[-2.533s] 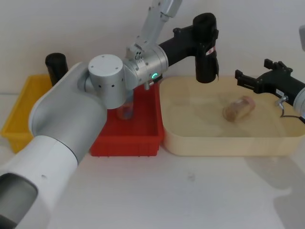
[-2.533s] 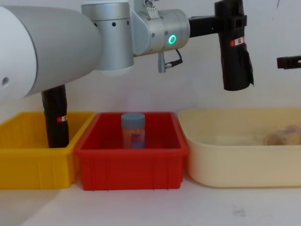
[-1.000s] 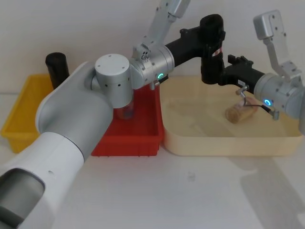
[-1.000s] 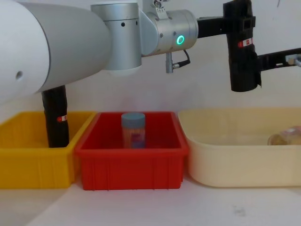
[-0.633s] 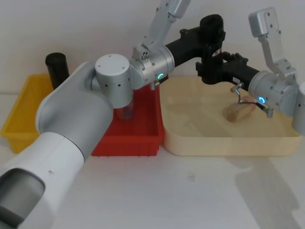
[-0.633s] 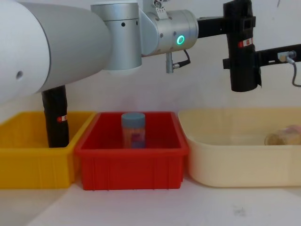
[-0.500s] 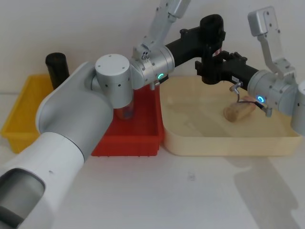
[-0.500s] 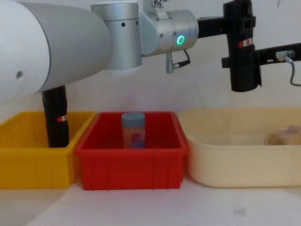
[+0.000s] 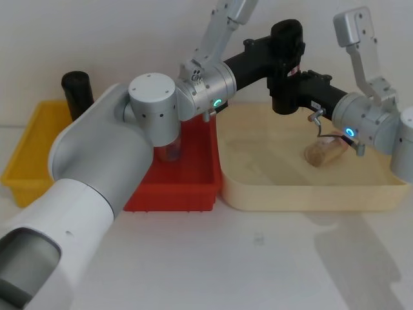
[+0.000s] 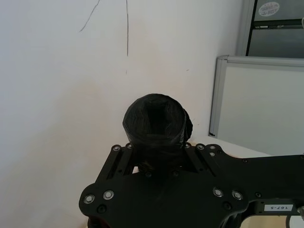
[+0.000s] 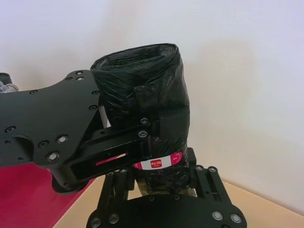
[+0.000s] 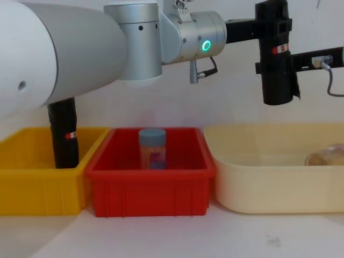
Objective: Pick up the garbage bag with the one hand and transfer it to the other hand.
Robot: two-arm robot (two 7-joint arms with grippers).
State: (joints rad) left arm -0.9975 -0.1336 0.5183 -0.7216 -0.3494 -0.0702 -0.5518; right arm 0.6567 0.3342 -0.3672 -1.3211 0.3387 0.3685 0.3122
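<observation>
White wall behind, white bench in front w/ three bins in a row along its far edge: yellow plastic bin at the left end, red plastic bin in the middle, wide cream plastic tub at the right end.

The black, tightly rolled plastic garbage bag hangs upright in the air over the cream tub's far left corner. The left claw, on the green-lit silver arm, pinches the roll's upper part; the right claw, on the blue-lit arm w/ grey cable, sits around the roll lower down, fingers either side. Can't tell if the right one actually presses on it.

Chest view shows the red-and-white label on the roll's side, just above the right claw. Right wrist view shows the same label below the left claw's black finger plate, & the roll's top end. Left wrist view looks down the roll's end.

Head & chest views also show a blue-capped clear jar standing in the red bin, a second black roll upright at the yellow bin's far side, & a tan jar lying on its side in the cream tub.
</observation>
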